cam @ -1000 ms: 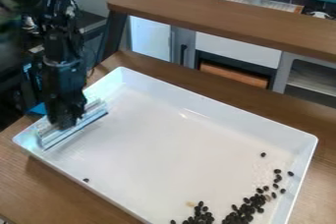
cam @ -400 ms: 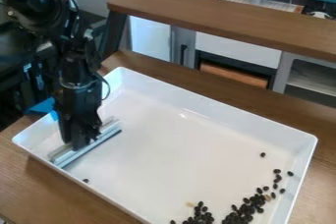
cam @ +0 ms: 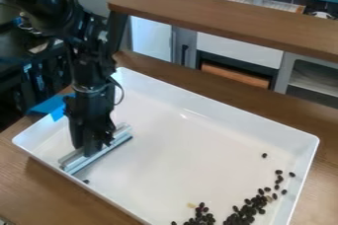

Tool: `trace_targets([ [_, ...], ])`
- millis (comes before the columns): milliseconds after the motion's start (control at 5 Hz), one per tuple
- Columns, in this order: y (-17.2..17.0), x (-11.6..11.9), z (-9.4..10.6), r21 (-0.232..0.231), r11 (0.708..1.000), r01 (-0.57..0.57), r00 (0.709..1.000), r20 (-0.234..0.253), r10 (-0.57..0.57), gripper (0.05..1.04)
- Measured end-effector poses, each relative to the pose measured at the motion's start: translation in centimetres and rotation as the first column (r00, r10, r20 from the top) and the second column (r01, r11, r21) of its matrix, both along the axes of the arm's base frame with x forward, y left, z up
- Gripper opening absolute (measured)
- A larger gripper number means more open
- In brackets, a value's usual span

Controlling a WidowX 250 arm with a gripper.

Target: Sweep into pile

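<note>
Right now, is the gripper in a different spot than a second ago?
Yes. The gripper, with the squeegee, has moved away from the left end of the tray, toward the beans.

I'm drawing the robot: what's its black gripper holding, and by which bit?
The black gripper holds a long, pale, metal-looking sweeper near the middle of its top.

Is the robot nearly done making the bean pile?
Partly. Most dark beans already look bunched at the tray's bottom right, in two clumps. Now the gripper holds a sweeping blade at the left end. Left to gather: a lone bean near that blade, and stragglers up the right side.
</note>
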State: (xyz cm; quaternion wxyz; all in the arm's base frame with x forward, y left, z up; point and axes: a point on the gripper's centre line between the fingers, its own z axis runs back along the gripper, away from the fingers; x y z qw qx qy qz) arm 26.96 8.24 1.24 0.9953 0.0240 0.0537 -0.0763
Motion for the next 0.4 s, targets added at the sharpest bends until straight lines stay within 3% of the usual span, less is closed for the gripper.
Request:
trace_targets([
  [400,-2.62,-0.32,-0.03,0.008,1.0,-0.009,0.999,0.042,0.009,0.324],
])
